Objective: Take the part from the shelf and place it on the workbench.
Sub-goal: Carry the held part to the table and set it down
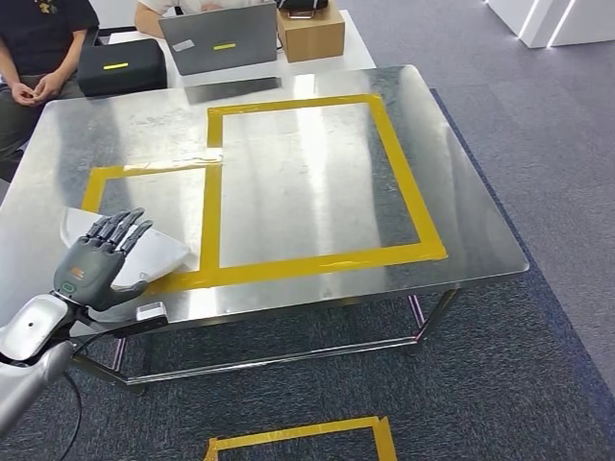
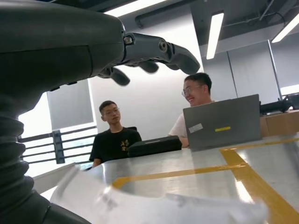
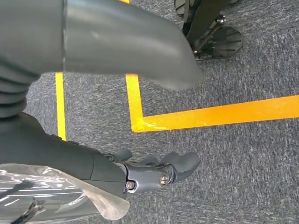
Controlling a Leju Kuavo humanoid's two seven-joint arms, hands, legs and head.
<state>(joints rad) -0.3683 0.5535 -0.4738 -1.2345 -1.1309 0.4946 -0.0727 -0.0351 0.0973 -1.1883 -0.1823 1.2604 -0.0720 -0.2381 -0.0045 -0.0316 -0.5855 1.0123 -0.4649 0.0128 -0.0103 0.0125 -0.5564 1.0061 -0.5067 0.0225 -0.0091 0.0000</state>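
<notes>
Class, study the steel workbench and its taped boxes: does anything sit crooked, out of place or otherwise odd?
Yes. The white part lies at the workbench's near left corner, askew to the yellow tape and overlapping its line. The open left robot hand hovers above it.

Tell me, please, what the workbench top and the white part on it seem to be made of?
Workbench: looks like bare sheet metal, probably steel; it is silvery, streaked and mirrors the ceiling lights. White part: a thin, flat, matte sheet, perhaps plastic or a bagged item; its surface is too blurred to say. The left robot hand hovers over it.
</notes>
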